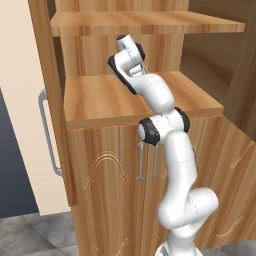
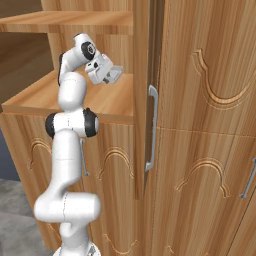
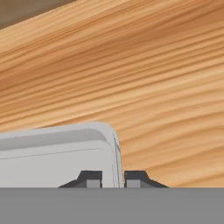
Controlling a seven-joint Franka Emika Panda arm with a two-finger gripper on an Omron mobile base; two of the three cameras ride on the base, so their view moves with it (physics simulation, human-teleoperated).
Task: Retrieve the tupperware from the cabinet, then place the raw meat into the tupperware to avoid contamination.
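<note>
Hand view shows the two dark fingertips (image 3: 90,178) drawn close together with one thin side wall of the tupperware (image 3: 57,155) pinched between them; the jaws stand narrow, holding that wall. The clear box spreads out to the left of the grip, its rounded corner curving just above the fingers, and its long side runs across the picture, roughly along the grain of the wooden shelf (image 3: 153,87) beneath it.

In the right base view the gripper (image 2: 111,75) reaches into the open upper part of the cabinet (image 2: 200,125), and the tupperware (image 2: 114,74) shows as a small pale see-through shape at the finger ends, tipped slightly and pointing toward the cabinet's right side, close over the lower shelf (image 2: 100,100). Whether its base still touches the board cannot be told. A silver bar handle (image 2: 151,127) hangs on the door edge just right of the opening.

In the left base view the white arm (image 1: 172,165) rises in front of the closed lower doors with carved arches and bends over the lower shelf (image 1: 100,97), under the upper shelf (image 1: 140,21)
</note>
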